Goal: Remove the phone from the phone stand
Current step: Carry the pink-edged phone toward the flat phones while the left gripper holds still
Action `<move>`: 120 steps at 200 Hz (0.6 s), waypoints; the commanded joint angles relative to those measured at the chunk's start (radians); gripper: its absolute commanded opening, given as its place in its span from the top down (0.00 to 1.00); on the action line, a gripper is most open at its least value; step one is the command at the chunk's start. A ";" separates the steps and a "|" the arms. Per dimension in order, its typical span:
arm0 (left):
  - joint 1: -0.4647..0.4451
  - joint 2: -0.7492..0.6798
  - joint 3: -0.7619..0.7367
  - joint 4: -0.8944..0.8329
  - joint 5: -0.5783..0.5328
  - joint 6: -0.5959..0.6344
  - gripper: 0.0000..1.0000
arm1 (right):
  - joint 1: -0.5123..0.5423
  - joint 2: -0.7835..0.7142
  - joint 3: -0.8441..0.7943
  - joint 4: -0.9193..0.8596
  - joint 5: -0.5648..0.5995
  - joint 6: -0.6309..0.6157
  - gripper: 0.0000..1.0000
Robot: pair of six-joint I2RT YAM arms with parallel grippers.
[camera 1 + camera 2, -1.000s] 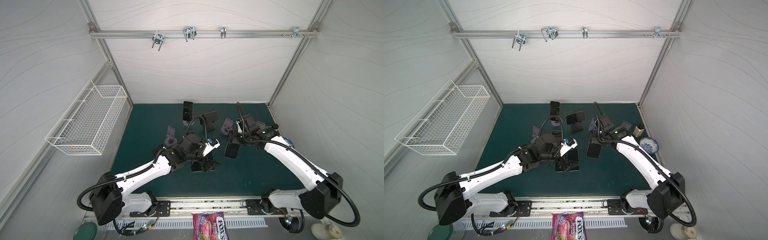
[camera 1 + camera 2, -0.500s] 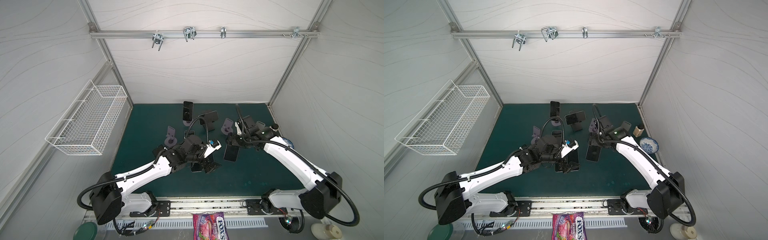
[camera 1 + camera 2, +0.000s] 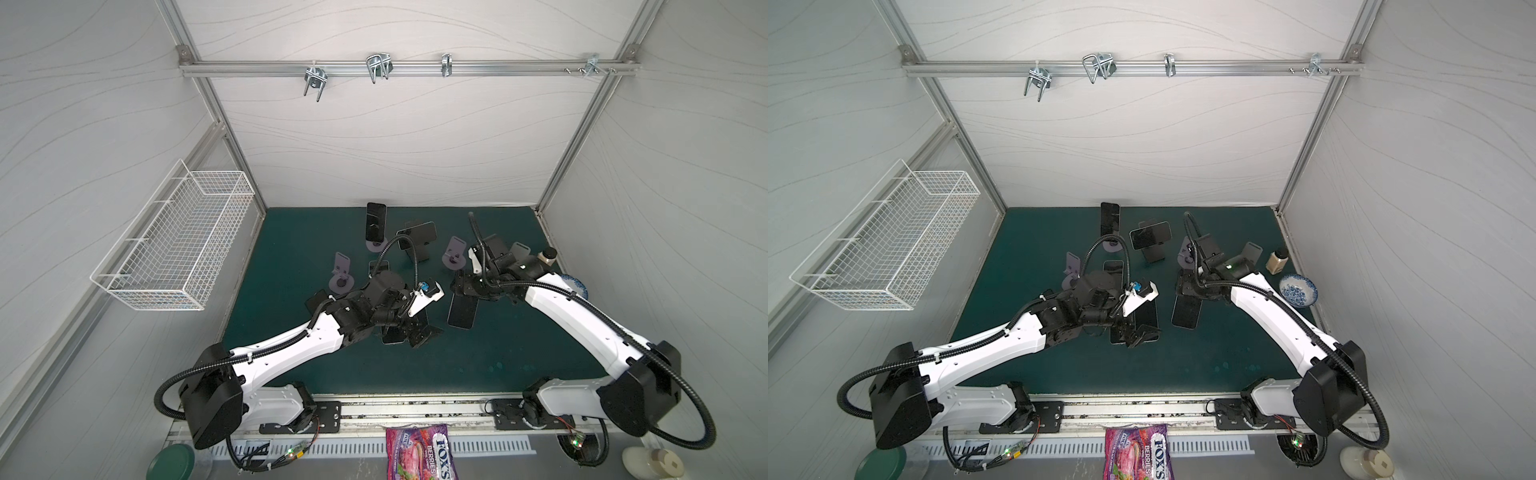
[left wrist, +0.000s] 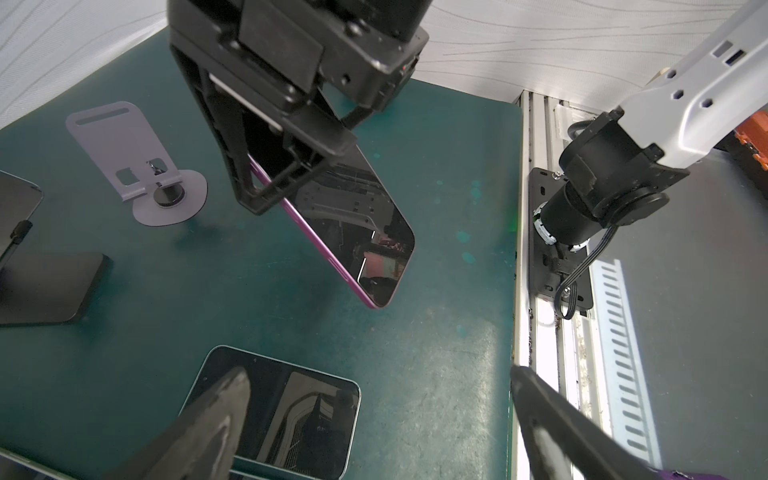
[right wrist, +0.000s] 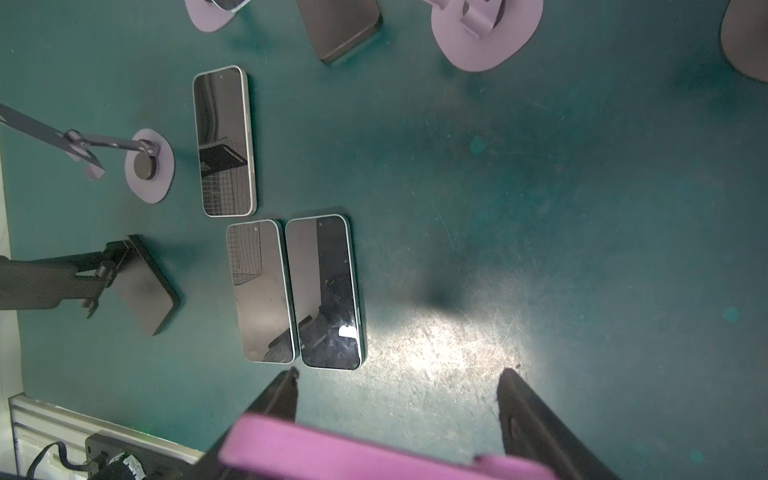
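Right gripper (image 4: pixel 291 178) grips the purple-edged phone (image 4: pixel 357 237) above the green mat (image 3: pixel 291 232), right of centre, clear of a lilac stand (image 4: pixel 137 166). Left gripper (image 4: pixel 376 378) hangs wide open over a flat phone (image 4: pixel 286 415).

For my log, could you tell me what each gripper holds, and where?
The right gripper clamps the purple-edged phone across its width near one end; the left gripper is open and empty.

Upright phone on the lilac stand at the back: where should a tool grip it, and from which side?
Pinch the upright phone across its two long edges, on the upper half, coming down from above. It stands on end, lower end seated in the lilac stand, so its top and sides look free.
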State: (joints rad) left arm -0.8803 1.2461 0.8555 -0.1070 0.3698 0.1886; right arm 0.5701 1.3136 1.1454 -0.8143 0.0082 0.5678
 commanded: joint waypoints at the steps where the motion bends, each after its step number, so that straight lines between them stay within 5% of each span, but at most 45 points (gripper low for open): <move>1: -0.005 -0.015 0.009 0.010 -0.011 0.028 0.01 | 0.006 0.003 -0.007 -0.008 -0.030 -0.008 0.37; 120: -0.011 -0.007 0.013 0.005 -0.013 0.026 0.01 | -0.012 0.047 -0.082 0.016 -0.085 -0.018 0.35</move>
State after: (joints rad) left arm -0.8818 1.2461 0.8555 -0.1139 0.3618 0.1913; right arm 0.5632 1.3510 1.0664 -0.8097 -0.0448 0.5507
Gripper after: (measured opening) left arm 0.989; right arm 0.739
